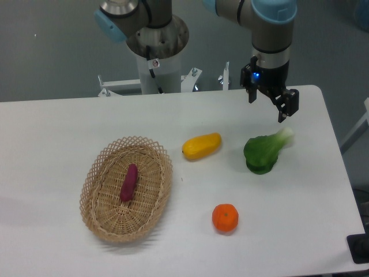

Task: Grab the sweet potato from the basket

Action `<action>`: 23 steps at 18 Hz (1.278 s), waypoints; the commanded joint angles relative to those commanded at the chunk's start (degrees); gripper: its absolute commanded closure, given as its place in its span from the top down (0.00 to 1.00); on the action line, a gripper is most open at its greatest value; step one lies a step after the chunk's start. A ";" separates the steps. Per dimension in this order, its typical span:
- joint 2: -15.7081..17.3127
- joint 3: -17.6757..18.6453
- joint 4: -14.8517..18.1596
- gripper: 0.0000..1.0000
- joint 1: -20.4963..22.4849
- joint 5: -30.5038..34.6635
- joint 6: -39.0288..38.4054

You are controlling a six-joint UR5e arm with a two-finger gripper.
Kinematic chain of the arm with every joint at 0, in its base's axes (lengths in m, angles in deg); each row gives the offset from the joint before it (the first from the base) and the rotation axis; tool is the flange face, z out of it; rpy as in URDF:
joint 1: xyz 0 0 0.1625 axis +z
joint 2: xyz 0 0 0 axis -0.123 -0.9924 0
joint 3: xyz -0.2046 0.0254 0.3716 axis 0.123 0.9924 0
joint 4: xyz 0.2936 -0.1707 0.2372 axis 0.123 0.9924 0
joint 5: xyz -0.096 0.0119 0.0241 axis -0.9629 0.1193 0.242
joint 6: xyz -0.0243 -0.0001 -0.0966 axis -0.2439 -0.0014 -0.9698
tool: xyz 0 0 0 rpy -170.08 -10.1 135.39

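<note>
- Gripper [268,105] hangs over the far right part of the table [69,133], well apart from the basket [97,173]. Fingers spread, nothing between them, so released and empty.
- One fingertip [285,112] appears just beyond the pale stalk end of the green leafy vegetable [264,153] in this view, but it is high above the table and not touching.
- Sweet potato [128,182]: slim magenta-purple root lying inside the basket, roughly in the middle of the basket floor, long axis running near-to-far with a slight tilt to the right at the far end. Not touched by the gripper.
- Basket: oval tan wicker with open lattice rim, on the left-centre of the table, long axis also near-to-far. Sweet potato is the only thing in it.
- Yellow fruit [202,146]: plump oblong, lying on the table just right of the basket's far rim, apart from it, between the basket and the green leafy vegetable.
- Green leafy vegetable lies on its side, dark leaves toward the camera, white stalk pointing away and right.
- Orange fruit [225,218]: round, near the front edge, right of the basket, well apart from everything else.
- Arm base column [155,52] stands behind the far table edge, centre-left.
</note>
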 joint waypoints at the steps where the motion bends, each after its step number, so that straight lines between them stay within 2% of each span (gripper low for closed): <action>1: 0.00 0.09 0.00 1.00 -0.09 0.00 0.00; 6: 0.35 0.09 0.09 1.00 -0.70 -3.07 -0.87; 9: 0.44 0.61 0.00 1.00 -2.98 -5.88 -6.04; 14: -1.22 0.88 -0.96 1.00 -10.09 -6.50 -24.48; 20: -7.38 0.97 -10.27 1.00 -20.73 -6.07 -46.55; 23: -9.05 1.05 -10.64 1.00 -24.34 -5.98 -53.60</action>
